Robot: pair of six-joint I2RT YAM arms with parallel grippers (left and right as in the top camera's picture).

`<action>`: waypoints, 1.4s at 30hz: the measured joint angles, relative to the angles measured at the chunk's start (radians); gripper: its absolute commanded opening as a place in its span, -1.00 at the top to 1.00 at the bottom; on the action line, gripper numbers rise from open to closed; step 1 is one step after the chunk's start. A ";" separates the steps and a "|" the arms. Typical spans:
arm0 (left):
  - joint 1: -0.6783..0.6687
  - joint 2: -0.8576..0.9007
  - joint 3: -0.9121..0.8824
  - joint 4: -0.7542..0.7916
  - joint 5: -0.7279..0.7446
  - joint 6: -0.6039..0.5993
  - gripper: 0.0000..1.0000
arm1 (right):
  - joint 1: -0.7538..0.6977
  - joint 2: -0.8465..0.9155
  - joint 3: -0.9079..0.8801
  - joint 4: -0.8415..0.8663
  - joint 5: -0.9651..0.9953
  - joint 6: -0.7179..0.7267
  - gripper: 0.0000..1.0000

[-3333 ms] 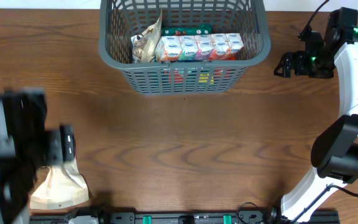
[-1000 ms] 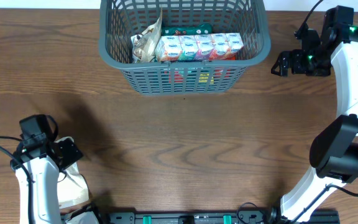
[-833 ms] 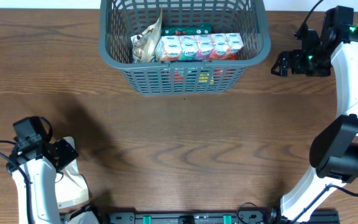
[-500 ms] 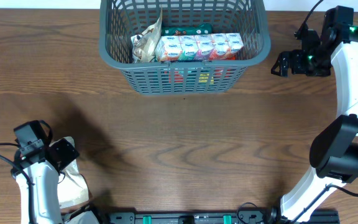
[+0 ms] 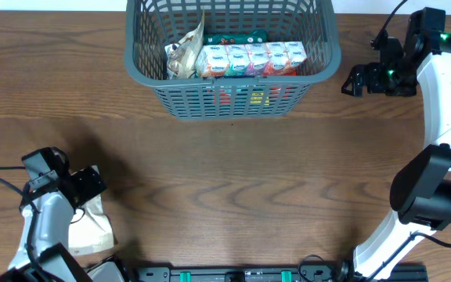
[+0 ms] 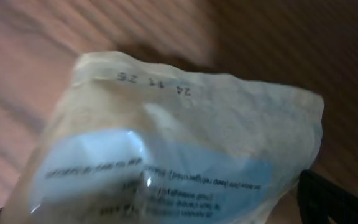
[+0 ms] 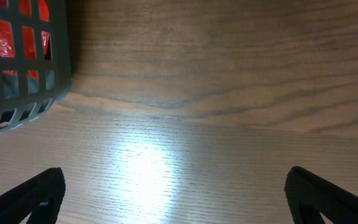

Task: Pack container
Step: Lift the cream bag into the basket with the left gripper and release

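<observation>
The container is a dark grey slotted basket at the table's far middle; its corner shows in the right wrist view. It holds a crinkled snack bag, a row of small cartons and a red item under them. A cream pouch with a pale blue label lies near the front left edge. My left gripper is open right over the pouch's top end. The pouch fills the left wrist view, where only one fingertip shows. My right gripper is open and empty over bare wood, just right of the container.
A black rail runs along the table's front edge. The right arm curves down the right side. Bare wood lies between the container and the pouch.
The left arm has come down from high and blurred at the left edge to sit low over the pouch. Over the last second it shifted slightly right. The right arm barely moved.
</observation>
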 measured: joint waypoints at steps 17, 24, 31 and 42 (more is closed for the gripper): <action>0.001 0.007 0.013 -0.027 0.142 0.020 0.88 | 0.000 0.000 0.000 -0.011 0.000 0.000 -0.98; -0.010 -0.072 0.238 -0.252 0.258 -0.017 0.89 | 0.000 0.000 0.000 -0.010 0.000 0.000 -0.99; -0.105 -0.081 0.709 -0.435 0.283 -0.035 0.89 | 0.000 0.000 -0.001 -0.009 0.002 0.000 -0.99; -0.495 0.129 1.433 -0.464 0.272 0.097 0.89 | 0.000 0.000 -0.001 -0.013 0.002 0.000 -0.98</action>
